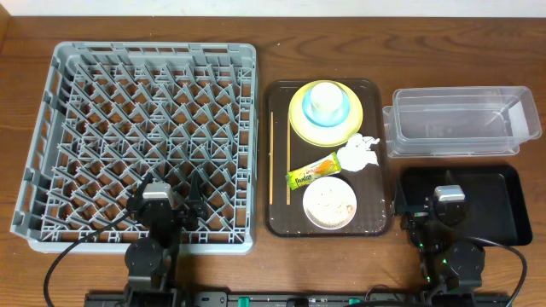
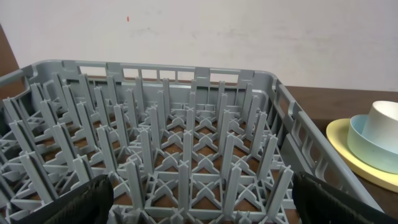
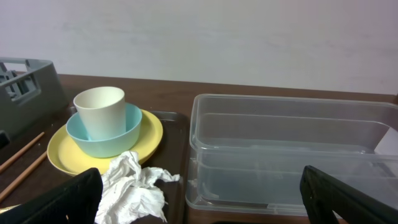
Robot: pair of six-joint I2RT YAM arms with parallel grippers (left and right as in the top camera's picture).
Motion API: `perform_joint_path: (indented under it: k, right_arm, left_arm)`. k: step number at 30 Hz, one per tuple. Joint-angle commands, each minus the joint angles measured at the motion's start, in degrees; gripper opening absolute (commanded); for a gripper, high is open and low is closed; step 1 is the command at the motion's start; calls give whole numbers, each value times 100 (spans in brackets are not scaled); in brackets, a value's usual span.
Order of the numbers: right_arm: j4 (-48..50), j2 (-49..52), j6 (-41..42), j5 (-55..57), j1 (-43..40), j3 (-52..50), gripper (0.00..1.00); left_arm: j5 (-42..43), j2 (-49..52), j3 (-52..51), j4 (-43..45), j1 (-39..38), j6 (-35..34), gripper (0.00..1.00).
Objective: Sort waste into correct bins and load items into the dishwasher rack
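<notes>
Beneath the left hand (image 2: 200, 198), its fingers spread wide and grasping nothing, lies the grey dishwasher rack (image 2: 186, 67). Ahead to its right, the yellow plate (image 2: 339, 146) carries the light blue bowl (image 2: 367, 149) and the pale cup (image 2: 385, 124), nested. The right hand (image 3: 199, 194), likewise released, hangs over the black tray (image 1: 495, 205). The clear tub (image 3: 292, 143) lies directly ahead of it and the crumpled tissue (image 3: 134, 186) ahead-left. Farther left, on the brown tray (image 1: 281, 223), lie the snack wrapper (image 1: 313, 170), the white bowl (image 1: 330, 223) with rice scraps (image 1: 330, 201), and the chopsticks (image 1: 272, 158).
</notes>
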Motion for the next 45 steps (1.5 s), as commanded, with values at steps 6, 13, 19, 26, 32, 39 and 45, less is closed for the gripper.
perform_joint_path:
  k: [6,13,19,26,32,39,45]
  right_arm:
    - [-26,-28,-63,33,0,-7,99]
    - [-26,-28,-63,33,0,-7,99]
    - [-26,-28,-63,33,0,-7,99]
    - [-26,-28,-63,33,0,-7,99]
    - [-26,-28,-63,33,0,-7,99]
    - [-26,-28,-63,33,0,-7,99]
    - [-26,-28,-63,33,0,-7,99]
  left_arm:
    - [-94,11,-87,-249,-20,98,93]
    - [363,13,76,195,-22,-293,93]
    - [1381,44,1305,-114,-22,-903,93]
    - [2020,1534,4470,-1539,-22,-1156,93]
    - [2695,4242,8251,-4592,-22,-1132,93]
    - [2761,7298,11814,-8251,-22,-887,98]
    - [2756,8633,11993,-9440,-22,-1047,98]
